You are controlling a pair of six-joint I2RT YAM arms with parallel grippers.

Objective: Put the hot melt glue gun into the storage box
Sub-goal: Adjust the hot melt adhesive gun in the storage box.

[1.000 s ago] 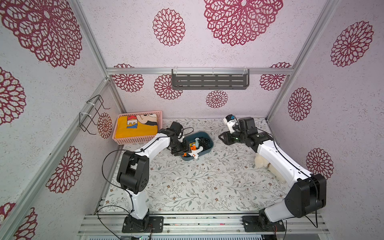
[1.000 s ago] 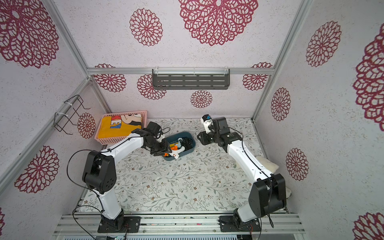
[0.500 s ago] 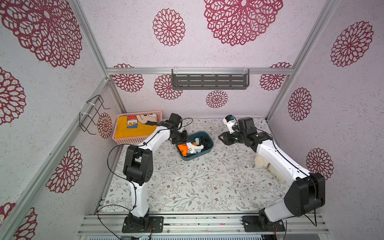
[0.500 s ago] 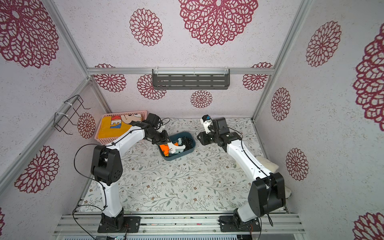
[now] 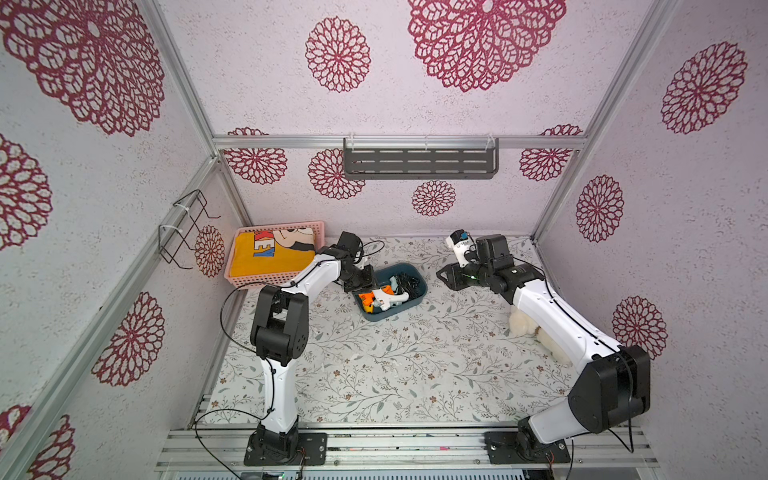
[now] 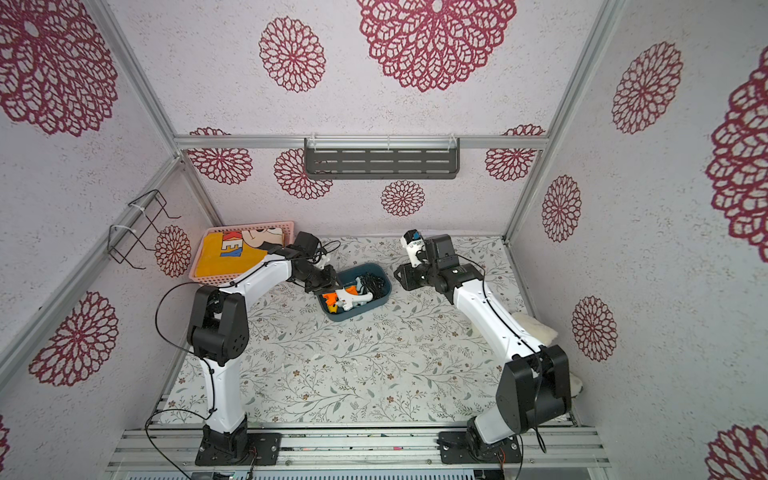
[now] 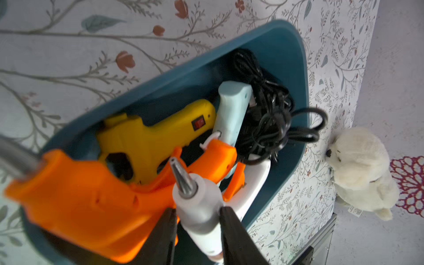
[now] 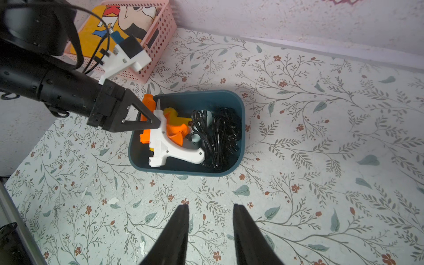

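Left pincer point(image 7: 198, 208) of mine is opening around the barrel of the white hot melt glue gun point(image 8: 165, 146), which lies inside the teal storage box point(image 8: 183, 96) on top of an orange glue gun point(image 7: 91, 202) and a yellow glue gun point(image 7: 149, 142), beside a tangle of black cords point(image 8: 218, 137). My right pincer point(image 8: 211, 206) hovers over the flowered table point(image 8: 321, 183) near the box, its fingers apart and holding nothing. The box stands near the pink basket point(image 8: 158, 46)
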